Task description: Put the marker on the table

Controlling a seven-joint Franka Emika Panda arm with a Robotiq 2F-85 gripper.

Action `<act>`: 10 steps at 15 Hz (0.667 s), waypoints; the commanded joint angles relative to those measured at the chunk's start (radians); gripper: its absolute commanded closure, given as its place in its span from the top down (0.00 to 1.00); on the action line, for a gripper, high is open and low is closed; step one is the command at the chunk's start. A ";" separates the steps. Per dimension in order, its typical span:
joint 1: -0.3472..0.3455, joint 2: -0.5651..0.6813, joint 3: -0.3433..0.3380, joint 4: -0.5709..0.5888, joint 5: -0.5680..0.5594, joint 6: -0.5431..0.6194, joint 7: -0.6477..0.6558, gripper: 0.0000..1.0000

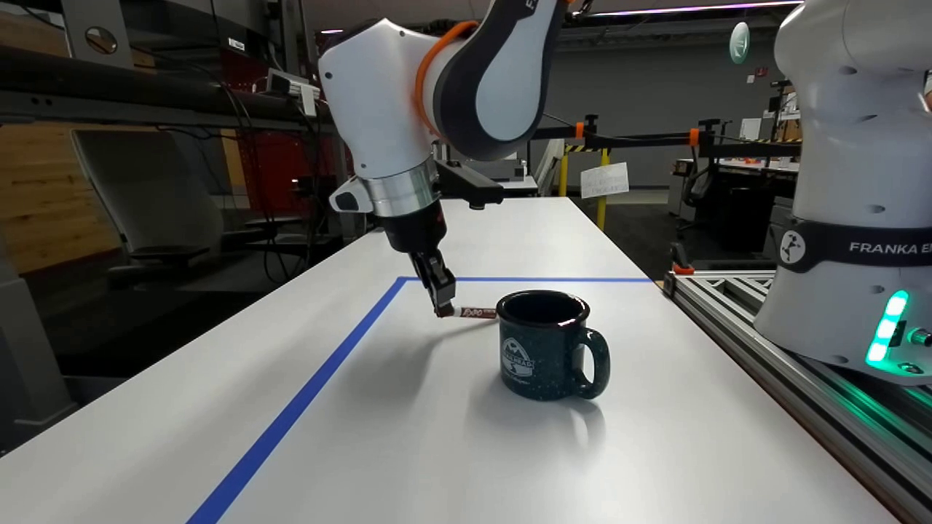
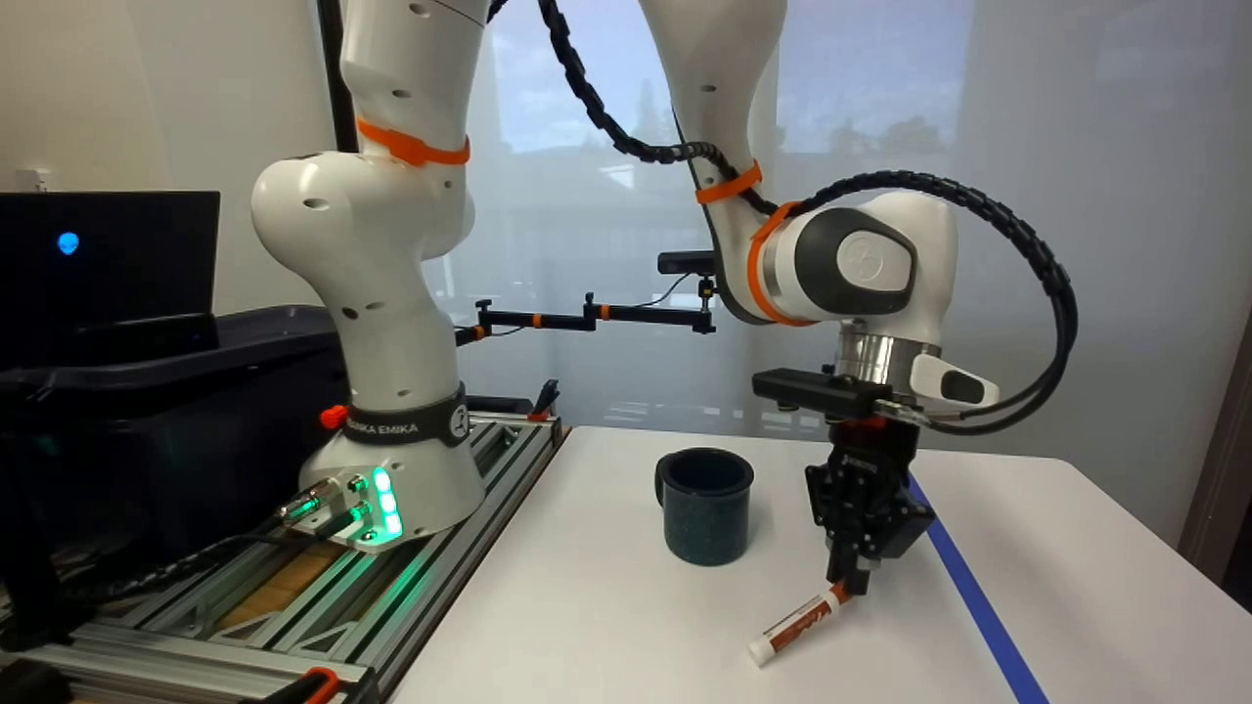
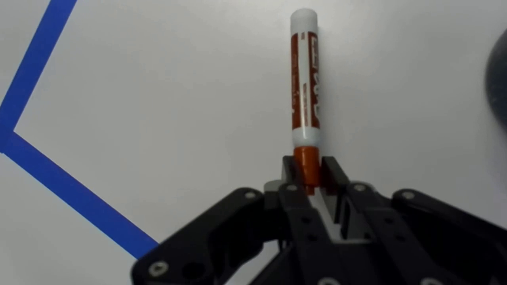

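Observation:
The marker [image 1: 478,314] is white and reddish-brown with an orange-brown cap. It also shows in an exterior view [image 2: 800,626] and the wrist view [image 3: 305,79]. My gripper [image 3: 309,164] has its fingers close on both sides of the cap, so it looks shut on it; part of the cap is hidden between them. The fingertips are low over the white table [image 1: 364,437], inside the blue tape lines. The marker points out from the fingers, nearly level and close to the tabletop. I cannot tell whether its free white end touches the table.
A dark teal mug [image 1: 542,356] stands upright near the marker; it also shows in an exterior view [image 2: 706,518] and at the right edge of the wrist view [image 3: 499,79]. Blue tape [image 1: 313,393] runs along the table. The robot base [image 2: 401,489] stands beside the table.

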 commanded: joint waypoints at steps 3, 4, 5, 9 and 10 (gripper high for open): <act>0.025 0.036 -0.014 0.039 -0.020 -0.023 -0.014 0.44; 0.027 0.023 -0.012 0.034 -0.015 -0.033 -0.017 0.45; 0.018 0.028 -0.011 0.023 0.002 -0.004 -0.008 0.26; 0.020 0.028 -0.010 0.023 0.002 -0.007 -0.012 0.45; 0.020 0.028 -0.010 0.023 0.002 -0.007 -0.013 0.45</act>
